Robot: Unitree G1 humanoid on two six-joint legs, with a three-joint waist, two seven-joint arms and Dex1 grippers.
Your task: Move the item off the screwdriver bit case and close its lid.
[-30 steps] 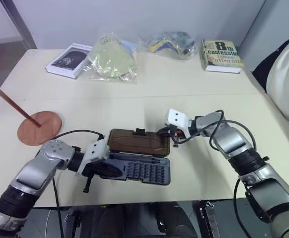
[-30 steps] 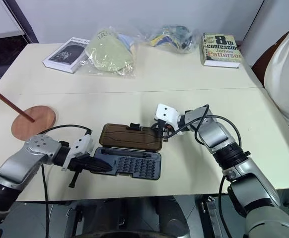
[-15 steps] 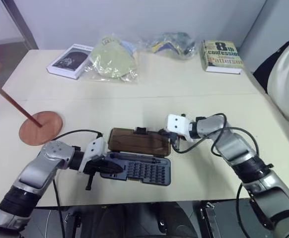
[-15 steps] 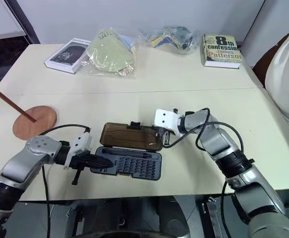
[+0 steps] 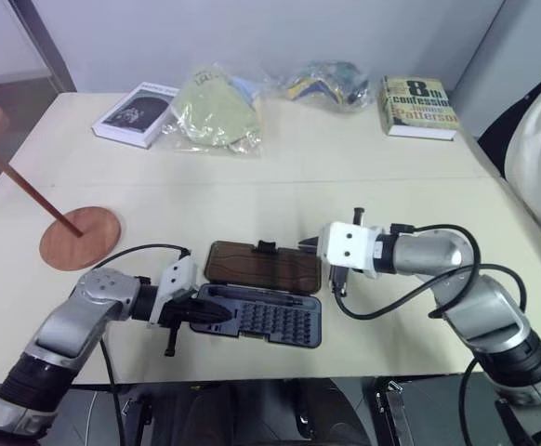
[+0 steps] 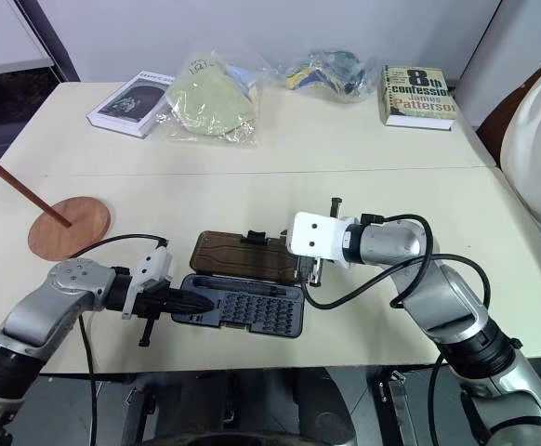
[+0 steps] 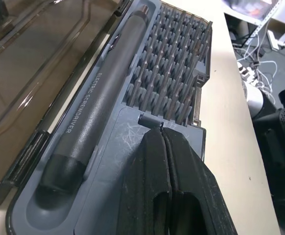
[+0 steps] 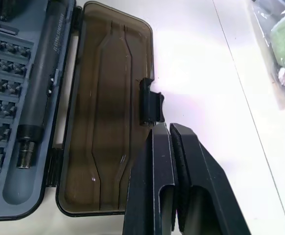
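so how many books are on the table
2. A white-edged book lies at the far left beside the plastic bags; a yellow paperback lies at the far right. The bags might hide more.

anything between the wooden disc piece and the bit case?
Only bare table, plus a black cable looping from the left arm, between the item and the screwdriver bit case in the left eye view.

**Readable text on the table**

The screwdriver (image 7: 91, 112) in the case (image 7: 108, 169) read "ELECTRIC SCREWDRIVER" along its barrel. The far-right book (image 6: 417, 94) showed "8th confession" and "James Patterson" on its cover. The other book's (image 6: 131, 102) title was too small to read.
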